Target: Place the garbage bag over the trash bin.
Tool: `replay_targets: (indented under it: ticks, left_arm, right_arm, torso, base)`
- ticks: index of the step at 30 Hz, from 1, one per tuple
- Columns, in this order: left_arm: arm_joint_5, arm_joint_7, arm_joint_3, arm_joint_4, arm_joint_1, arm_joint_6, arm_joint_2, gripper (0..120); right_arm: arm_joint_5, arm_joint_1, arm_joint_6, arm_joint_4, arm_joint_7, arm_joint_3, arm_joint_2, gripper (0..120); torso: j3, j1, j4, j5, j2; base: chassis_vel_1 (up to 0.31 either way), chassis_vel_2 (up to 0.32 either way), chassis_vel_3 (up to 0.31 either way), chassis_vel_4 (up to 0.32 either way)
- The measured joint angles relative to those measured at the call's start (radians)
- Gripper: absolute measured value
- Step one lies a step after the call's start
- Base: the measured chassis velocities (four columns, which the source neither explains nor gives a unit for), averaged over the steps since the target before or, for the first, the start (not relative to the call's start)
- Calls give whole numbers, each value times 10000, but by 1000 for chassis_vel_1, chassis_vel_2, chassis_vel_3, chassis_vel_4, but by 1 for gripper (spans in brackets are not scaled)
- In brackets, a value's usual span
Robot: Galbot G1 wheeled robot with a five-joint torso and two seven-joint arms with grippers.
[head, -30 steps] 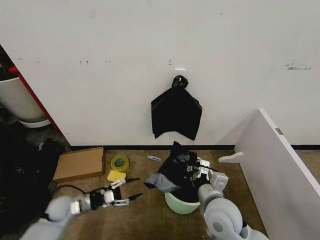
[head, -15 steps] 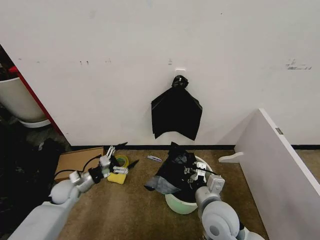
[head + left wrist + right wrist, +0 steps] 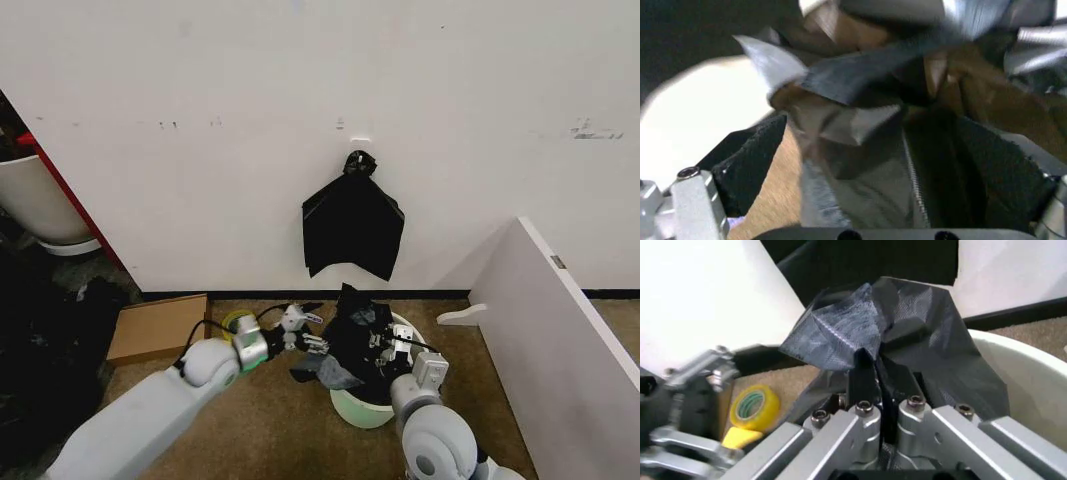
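Note:
The garbage bag point(image 3: 350, 335), crinkly glossy black plastic, is bunched over the top of the trash bin point(image 3: 360, 411), a cream-white bucket standing on the carpet by the wall. My right gripper point(image 3: 385, 345) is over the bin's opening, shut on a fold of the bag point(image 3: 907, 335); the bin's rim point(image 3: 1030, 372) curves beside it. My left gripper point(image 3: 312, 328) has reached the bag's hanging left edge and is open. A flap of bag point(image 3: 860, 195) lies between its spread fingers point(image 3: 747, 160), with the room's white wall point(image 3: 693, 120) beyond.
A flat black bag point(image 3: 352, 225) hangs knotted on the wall above the bin. A cardboard box point(image 3: 160, 327) and a yellow tape roll point(image 3: 757, 402) lie on the carpet to the left. A white panel point(image 3: 560, 340) stands at the right, dark clutter at far left.
My left arm has swung right, from beside the cardboard and tape over to the bag's left edge. The right gripper has kept its hold over the bin.

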Motion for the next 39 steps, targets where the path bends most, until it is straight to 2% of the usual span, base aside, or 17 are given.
replay_targets:
  ticks: [5, 6, 8, 10, 12, 14, 15, 21, 25, 30, 33, 34, 38, 39]
  left_arm:
    - [-124, -312, 890, 14, -893, 1731, -127, 97]
    - [-206, -683, 1083, -102, -1077, 2326, -157, 96]
    - [-270, -935, 1157, -170, -1147, 2555, -174, 95]
    - [-692, -2274, 1424, -542, -1366, 3576, -289, 94]
    - [-1025, -3020, 1563, -761, -1487, 4164, -368, 93]
    - [-1512, -4264, 1903, -994, -1747, 5217, -623, 93]
    - [-1512, -4264, 1903, -994, -1747, 5217, -623, 93]
    - [-2047, -4820, 2231, -571, -2285, 6492, -1344, 94]
    - [-2166, -4835, 2205, -444, -2319, 6866, -1470, 93]
    - [-2196, -4732, 2051, 16, -2146, 6959, -1826, 74]
    - [-2195, -4698, 1939, 166, -2060, 6957, -1987, 68]
    - [-2201, -4689, 1903, 211, -2025, 6955, -2038, 61]
    - [-2339, -4687, 1794, 256, -1924, 6934, -2160, 46]
    - [-2339, -4687, 1794, 256, -1924, 6934, -2160, 46]
  right_arm:
    - [-99, 50, 19, -94, -27, 23, 81, 0]
    - [-124, 70, 29, -115, -43, 29, 103, 0]
    - [-136, 76, 34, -122, -47, 30, 116, 0]
    - [-166, 83, 41, -149, -56, 27, 151, 0]
    - [-182, 82, 42, -156, -58, 14, 163, 0]
    - [-199, 71, 45, -157, -61, -8, 172, 0]
    - [-199, 71, 45, -157, -61, -8, 172, 0]
    - [-257, 11, 45, -115, -62, -13, 172, 0]
    - [-271, -18, 45, -64, -62, -7, 177, 0]
    - [-274, -20, 45, -20, -62, 0, 178, 0]
    - [-275, -19, 45, -20, -62, 1, 178, 0]
    - [-275, -19, 45, -20, -62, 2, 182, 0]
    - [-276, -4, 45, -66, -62, 6, 208, 0]
    - [-276, -4, 45, -66, -62, 6, 208, 0]
  torso:
    - [0, 0, 2, -2, 0]
    - [0, 0, 3, -2, 0]
    - [0, 0, 4, -1, 0]
    - [0, 0, 3, -2, 0]
    - [-1, 0, 3, -1, 0]
    - [-1, -1, 3, -2, 0]
    - [-1, -1, 3, -2, 0]
    - [-1, -1, 1, -1, 0]
    - [-1, -1, 3, 0, 1]
    - [-1, -1, 3, -1, 1]
    - [-2, -2, 3, 0, 3]
    - [-2, -1, 3, 0, 3]
    - [-2, -1, 4, -2, 2]
    - [-2, -1, 4, -2, 2]
  base:
    - [0, 0, 0, 0]
    - [0, 0, 0, 0]
    - [0, 0, 0, 0]
    - [0, 0, 0, 0]
    - [0, 0, 0, 0]
    - [0, 0, 0, 0]
    - [0, 0, 0, 0]
    - [0, 0, 0, 0]
    - [0, 0, 0, 0]
    - [0, 0, 0, 0]
    - [0, 0, 0, 0]
    - [0, 0, 0, 0]
    - [0, 0, 0, 0]
    - [0, 0, 0, 0]
